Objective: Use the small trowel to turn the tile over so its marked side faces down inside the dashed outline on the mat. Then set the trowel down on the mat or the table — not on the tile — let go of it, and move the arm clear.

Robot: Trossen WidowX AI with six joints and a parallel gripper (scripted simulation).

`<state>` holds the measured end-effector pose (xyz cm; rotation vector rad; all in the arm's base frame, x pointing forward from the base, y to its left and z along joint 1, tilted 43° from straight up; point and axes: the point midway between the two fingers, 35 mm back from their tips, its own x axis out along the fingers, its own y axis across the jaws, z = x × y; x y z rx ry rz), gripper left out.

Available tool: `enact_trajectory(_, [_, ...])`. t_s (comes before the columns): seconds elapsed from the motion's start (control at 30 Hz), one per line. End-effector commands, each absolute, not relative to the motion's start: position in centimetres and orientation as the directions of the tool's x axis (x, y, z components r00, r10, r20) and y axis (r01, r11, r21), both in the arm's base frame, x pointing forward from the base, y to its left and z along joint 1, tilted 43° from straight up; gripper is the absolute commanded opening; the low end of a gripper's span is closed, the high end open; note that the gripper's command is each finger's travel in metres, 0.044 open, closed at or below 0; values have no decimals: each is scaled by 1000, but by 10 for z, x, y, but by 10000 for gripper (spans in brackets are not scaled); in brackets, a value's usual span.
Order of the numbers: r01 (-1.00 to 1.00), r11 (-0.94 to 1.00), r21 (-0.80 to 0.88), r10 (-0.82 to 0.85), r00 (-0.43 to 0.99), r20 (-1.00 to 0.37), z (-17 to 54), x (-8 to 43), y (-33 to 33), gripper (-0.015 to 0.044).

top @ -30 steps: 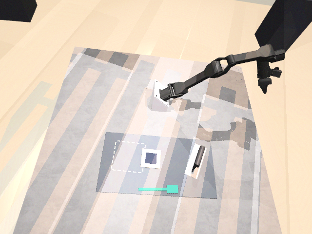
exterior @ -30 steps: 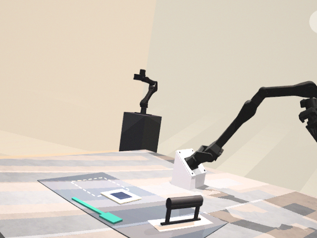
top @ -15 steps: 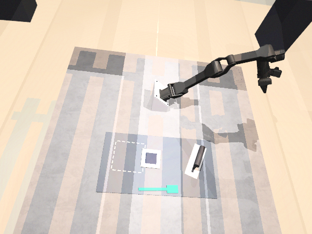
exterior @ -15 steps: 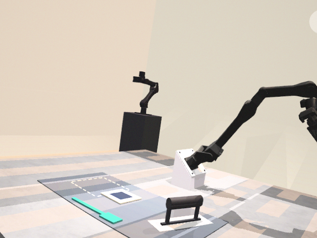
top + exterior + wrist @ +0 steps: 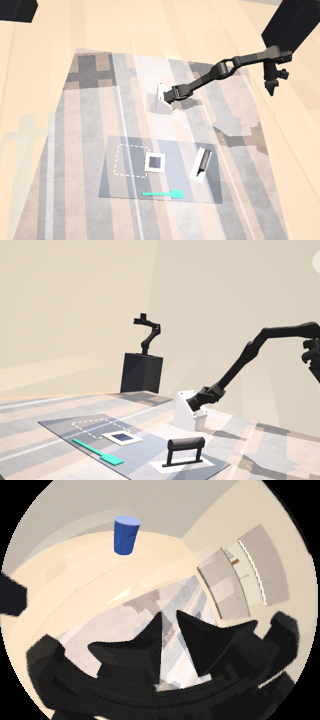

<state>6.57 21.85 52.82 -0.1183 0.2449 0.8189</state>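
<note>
From the left, a tall black block (image 5: 15, 10) (image 5: 140, 373) stands beyond the striped grey-and-pink worktop (image 5: 77, 129) (image 5: 25, 464) (image 5: 115, 625). On the thin, translucent blue-grey rectangular mat (image 5: 111, 191) (image 5: 59, 426), the white dashed outline (image 5: 115, 173) (image 5: 73, 423) lies toward the left end. The teal flat tool with a narrow handle and square blade (image 5: 156, 194) (image 5: 89, 447) lies along the near edge, blade to the right. The square white-rimmed tile (image 5: 154, 162) (image 5: 122, 437) lies flat, its dark square marking facing up; its left edge overlaps the outline's right side, with most of the tile outside. The white wedge-shaped base (image 5: 162, 108) (image 5: 182, 415) sits behind the mat. Further right, the white flat-bladed trowel with a dark cylindrical handle (image 5: 204, 160) (image 5: 186, 444) rests on the mat, handle uppermost. The black jointed arm (image 5: 201, 81) (image 5: 240, 366) reaches right from the base. Its black claw (image 5: 271, 94) (image 5: 316, 378) (image 5: 168, 614) hangs well apart from the mat, fingertips slightly apart with nothing between them. The wrist view shows a blue tapered cup (image 5: 125, 536) beyond the worktop.
</note>
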Motion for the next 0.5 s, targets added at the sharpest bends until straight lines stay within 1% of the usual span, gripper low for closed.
enact_trajectory(0.0, [-735,678,-10,707,657,-261,528,66,218,100])
enact_trajectory(0.37, [-735,678,-10,707,657,-261,528,66,218,100])
enact_trajectory(0.47, [-735,678,-10,707,657,-261,528,66,218,21])
